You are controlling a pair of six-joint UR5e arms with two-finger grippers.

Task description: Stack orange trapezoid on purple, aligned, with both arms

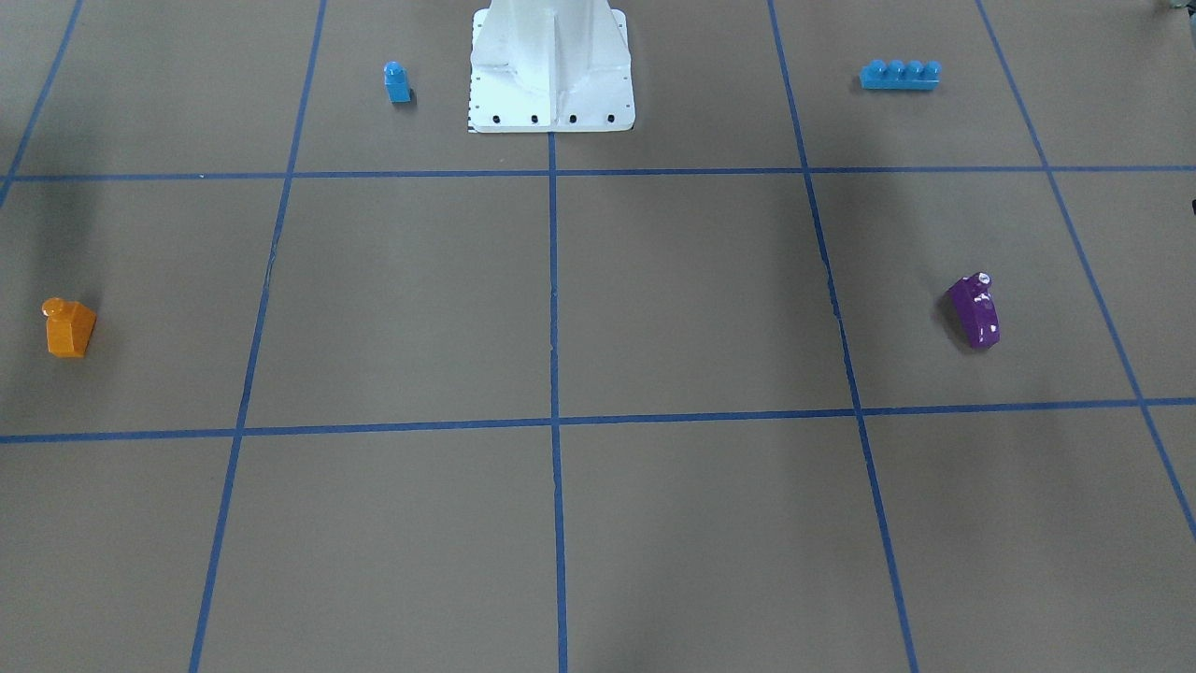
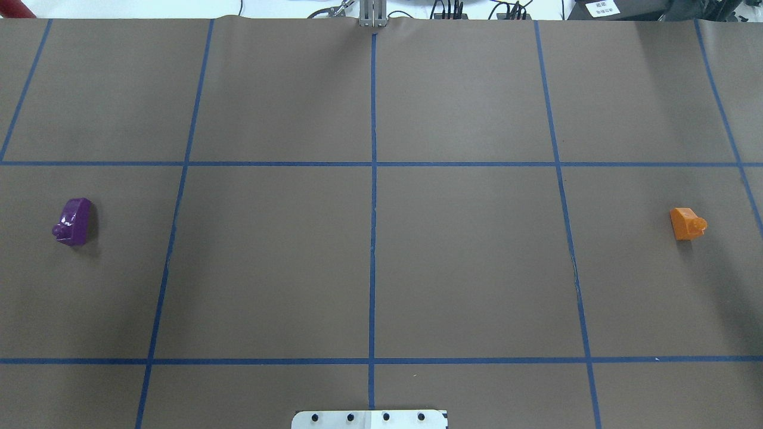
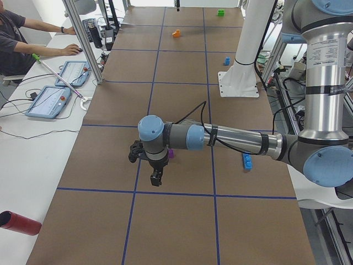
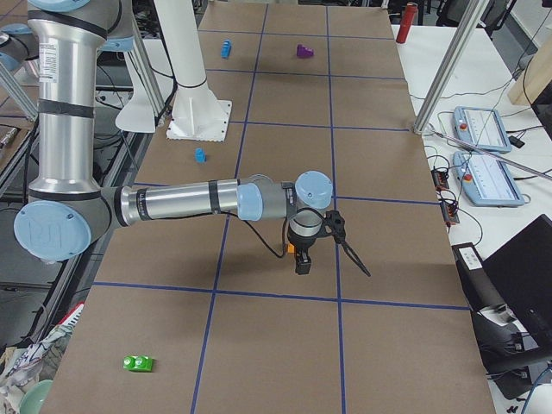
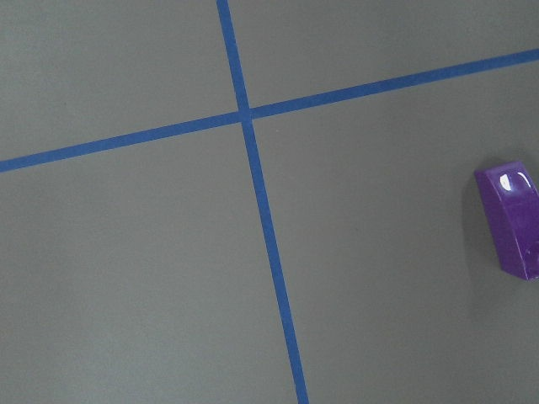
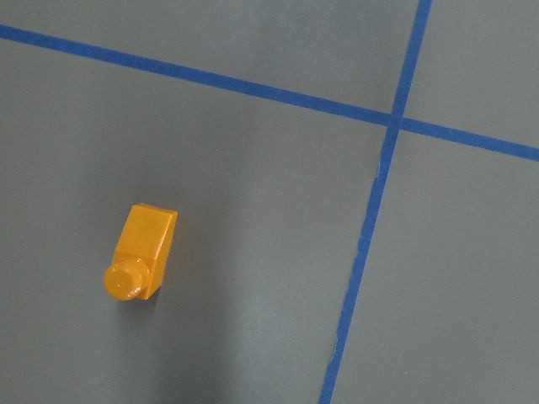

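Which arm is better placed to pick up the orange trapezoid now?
Right. The orange trapezoid lies far right in the overhead view, and the right wrist camera looks down on it. The right arm reaches out near it; the left arm is by the purple brick.

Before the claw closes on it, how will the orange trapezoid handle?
The orange trapezoid looks like rigid moulded plastic, probably stiff and light. Its glossy sloped side may slip in a grip. It sits flat, stud up, so a push likely slides it rather than rolling.
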